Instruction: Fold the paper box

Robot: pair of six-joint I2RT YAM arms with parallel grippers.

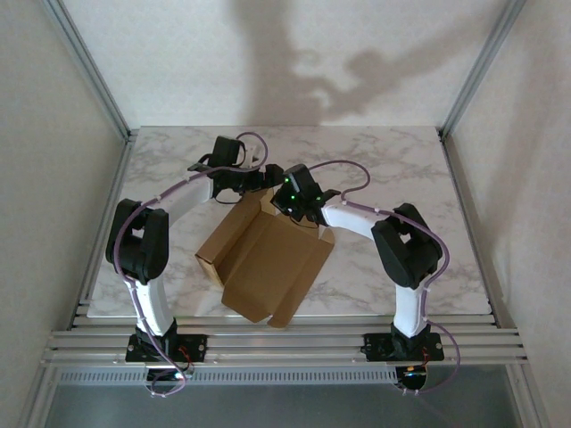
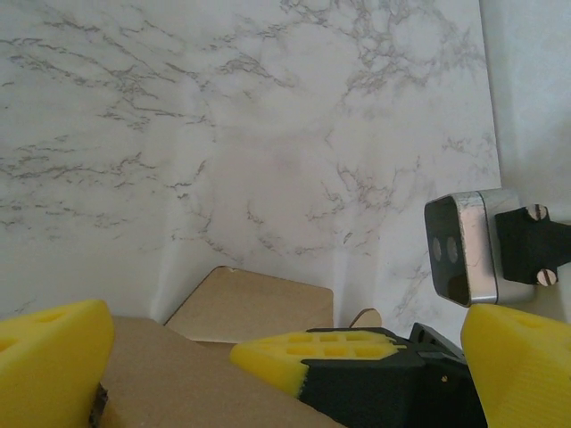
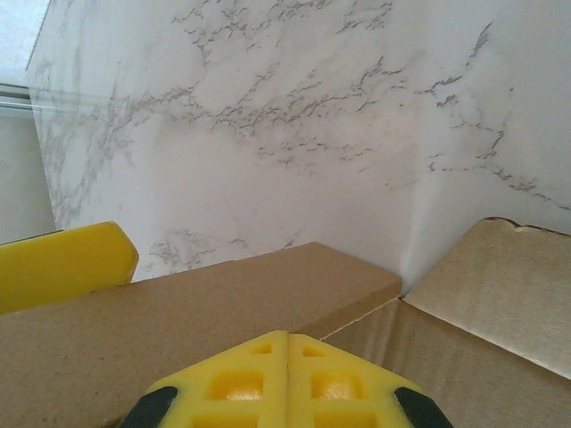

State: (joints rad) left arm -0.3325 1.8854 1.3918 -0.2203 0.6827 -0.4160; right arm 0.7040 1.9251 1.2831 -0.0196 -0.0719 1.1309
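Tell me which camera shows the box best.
Top external: the whole box shows there, panels and flaps, partly folded. The left wrist view catches a rounded flap and a panel; the right wrist view, one panel's edge and a flap, close up.

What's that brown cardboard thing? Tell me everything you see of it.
The plain brown cardboard box is a die-cut sheet, half folded: side walls raised, flaps loose, lying askew on the white marble table. At its far end the shut right claw seems to press a panel; the open left claw straddles it.
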